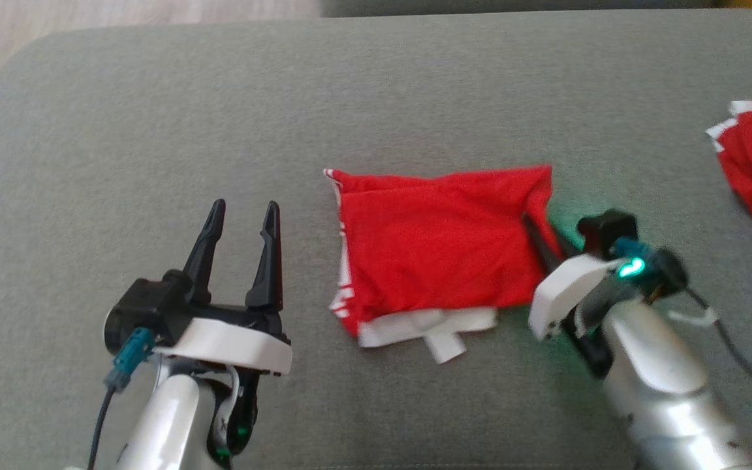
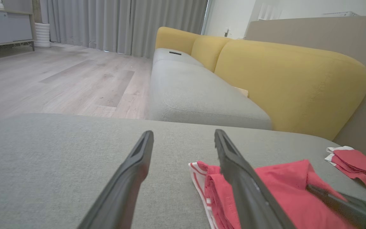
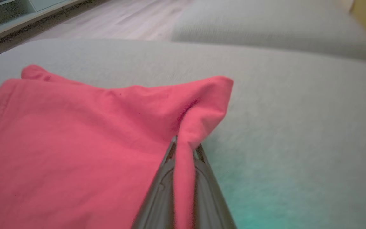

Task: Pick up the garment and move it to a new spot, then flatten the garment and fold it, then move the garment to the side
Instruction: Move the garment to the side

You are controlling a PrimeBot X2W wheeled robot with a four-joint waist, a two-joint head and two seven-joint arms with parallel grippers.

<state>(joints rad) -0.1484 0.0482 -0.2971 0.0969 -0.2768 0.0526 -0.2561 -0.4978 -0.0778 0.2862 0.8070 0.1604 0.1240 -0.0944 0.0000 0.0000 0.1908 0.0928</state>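
Moving aside seems begun: red garment (image 1: 435, 241) is pinched at three o'clock by right gripper (image 1: 536, 225); left gripper (image 1: 242, 212) is spread; a lift is called for.

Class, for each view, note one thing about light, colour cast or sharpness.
Head view: a green glow from the lamp by the right tool tints the grey cushion beside the red garment. Left wrist view: the fingers of the left tool blur near the lens; the yellow sofa is sharper. Right wrist view: a teal cast lower right; the background is soft.
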